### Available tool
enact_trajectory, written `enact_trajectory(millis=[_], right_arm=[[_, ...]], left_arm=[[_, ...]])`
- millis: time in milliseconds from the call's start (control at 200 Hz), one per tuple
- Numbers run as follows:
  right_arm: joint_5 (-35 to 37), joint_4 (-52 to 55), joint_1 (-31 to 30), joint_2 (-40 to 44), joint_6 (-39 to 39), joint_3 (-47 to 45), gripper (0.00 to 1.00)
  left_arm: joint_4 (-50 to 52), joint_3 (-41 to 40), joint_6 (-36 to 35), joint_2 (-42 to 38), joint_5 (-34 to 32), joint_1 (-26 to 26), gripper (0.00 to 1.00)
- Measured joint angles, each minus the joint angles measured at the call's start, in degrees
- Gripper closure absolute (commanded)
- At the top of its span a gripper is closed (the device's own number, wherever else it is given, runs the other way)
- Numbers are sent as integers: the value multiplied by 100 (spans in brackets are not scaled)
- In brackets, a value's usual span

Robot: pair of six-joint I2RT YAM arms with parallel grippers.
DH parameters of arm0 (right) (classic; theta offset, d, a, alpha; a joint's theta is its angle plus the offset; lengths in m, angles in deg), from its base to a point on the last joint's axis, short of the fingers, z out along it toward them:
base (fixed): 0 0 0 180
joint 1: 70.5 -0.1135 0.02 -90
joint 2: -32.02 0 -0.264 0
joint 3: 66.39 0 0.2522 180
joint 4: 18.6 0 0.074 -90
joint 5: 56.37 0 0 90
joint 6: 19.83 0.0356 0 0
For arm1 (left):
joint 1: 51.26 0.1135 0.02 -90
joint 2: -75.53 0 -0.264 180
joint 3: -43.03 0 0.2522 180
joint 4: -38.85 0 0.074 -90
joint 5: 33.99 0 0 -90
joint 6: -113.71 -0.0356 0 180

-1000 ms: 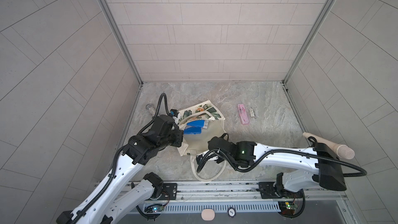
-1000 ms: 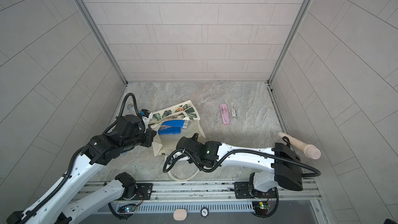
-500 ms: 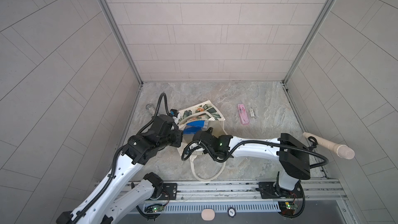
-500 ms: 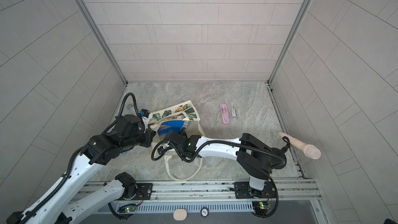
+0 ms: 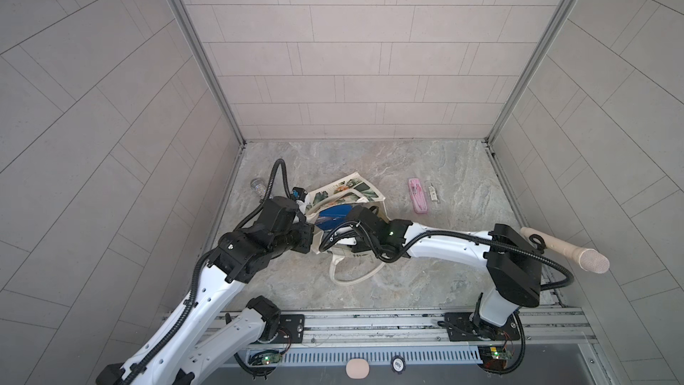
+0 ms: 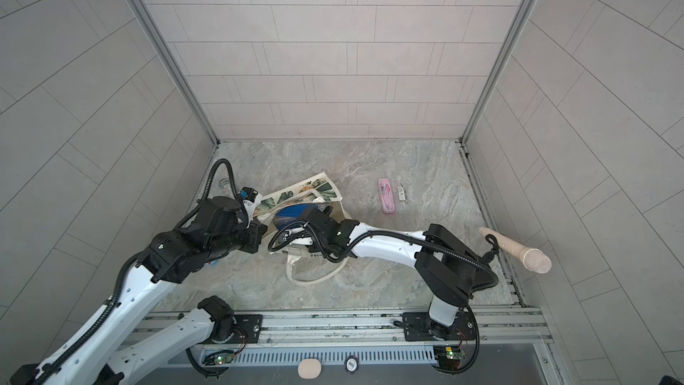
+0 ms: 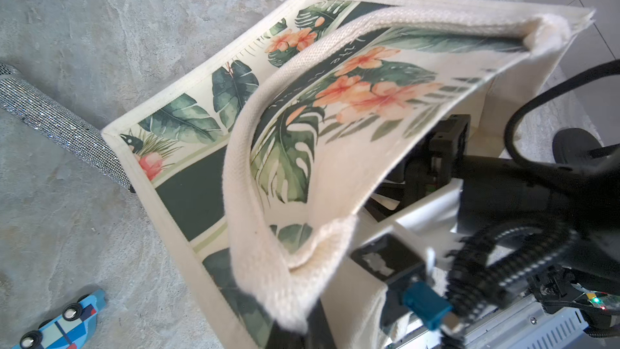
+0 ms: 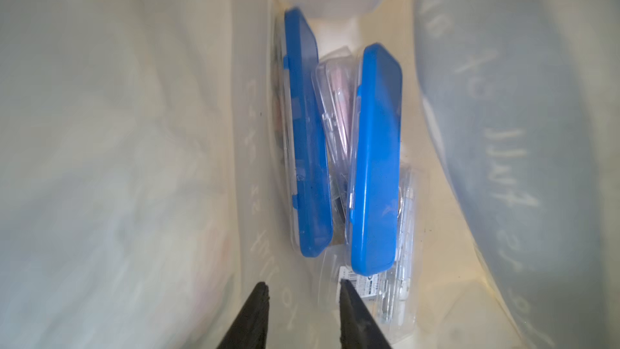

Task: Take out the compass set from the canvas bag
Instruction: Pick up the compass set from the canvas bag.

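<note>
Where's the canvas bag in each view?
Top view: canvas bag at centre, just below mid-height.
Top view: left of centre, same height.
Left wrist: fills the middle.
Right wrist: seen from inside, cream walls.
Landmark: leaf print, absent only from right wrist.

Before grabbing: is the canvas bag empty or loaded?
Loaded: the right wrist view shows two blue cases and clear packets inside the canvas bag.

**Light and picture quality**

Soft, even white light from overhead in both top views; tile walls (image 5: 333, 68) bright, shadows on the floor (image 5: 425, 272) faint. The wide-angle view stretches the walls toward the frame edges. Left wrist view: canvas bag (image 7: 352, 95) print sharp, far rim glaring, near cable plug (image 7: 426, 300) smeared. Right wrist view: dimmer, light glowing through cloth, 2 blue cases (image 8: 375, 162) fairly sharp, near cloth blurred.
</note>
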Motion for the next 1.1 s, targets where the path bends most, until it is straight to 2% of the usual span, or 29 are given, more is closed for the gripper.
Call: enact_trajectory(millis=[145, 250, 515, 731, 991, 1096], right_arm=[[-262, -175, -9, 492, 72, -330, 63], [-262, -153, -7, 549, 98, -326, 63], [-105, 61, 13, -131, 129, 72, 63], [-280, 304, -35, -555, 101, 542, 66], [20, 90, -387, -903, 151, 514, 64], [205, -138, -433, -977, 177, 415, 60]], left_arm=[[7, 2, -17, -2, 35, -2, 100], [24, 31, -24, 4, 37, -2, 100], [232, 306, -175, 136, -31, 0, 100], [538, 962, -466, 426, -90, 0, 100], [629, 1147, -664, 684, 0, 0, 100], [640, 1147, -675, 708, 2, 0, 100]])
